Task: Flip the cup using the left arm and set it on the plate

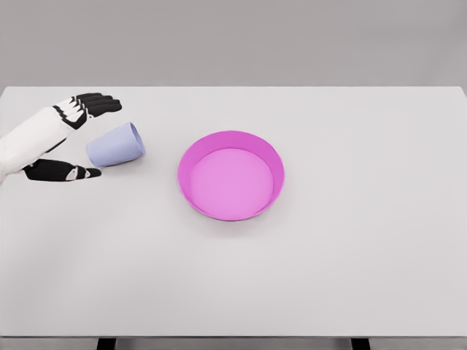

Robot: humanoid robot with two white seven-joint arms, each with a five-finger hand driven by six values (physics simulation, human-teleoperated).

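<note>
Your left hand (67, 138) comes in from the left edge on its white arm, black fingers (98, 103) spread above and the thumb stretched out below. It is released and grips nothing. The pale lavender-blue plastic cup (117, 145) lies on its side on the white table (350, 255), in the gap between fingers and thumb, with its base toward the palm and its rim pointing right. You cannot tell whether the hand touches the cup. The round magenta plate with a raised rim (271, 164) sits near the table's middle, apart from the cup on its right.
</note>
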